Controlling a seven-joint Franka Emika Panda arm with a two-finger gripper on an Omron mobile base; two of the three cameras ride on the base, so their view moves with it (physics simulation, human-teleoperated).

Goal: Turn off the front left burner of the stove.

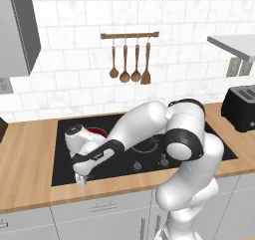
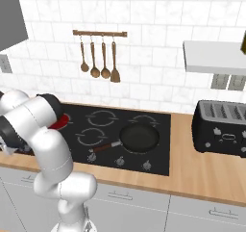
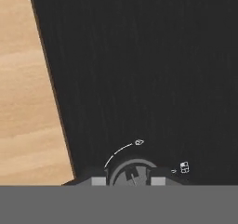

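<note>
- The white robot arm reaches low over the flat black glass stove, its two-finger gripper at the front left corner, where the small silvery knob sits.
- The knob lies between the fingertips, likely so a twist can turn it; whether they clamp it cannot be told.
- The round red back left burner glows just behind the arm, still lit.

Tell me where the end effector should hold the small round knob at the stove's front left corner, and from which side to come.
Take the knob by its round outer rim, pinching it across its width, and come straight down from above. It is a low round button standing up from the flat black stove, so only its side wall can be gripped. The curved mark beside it suggests it turns.
</note>
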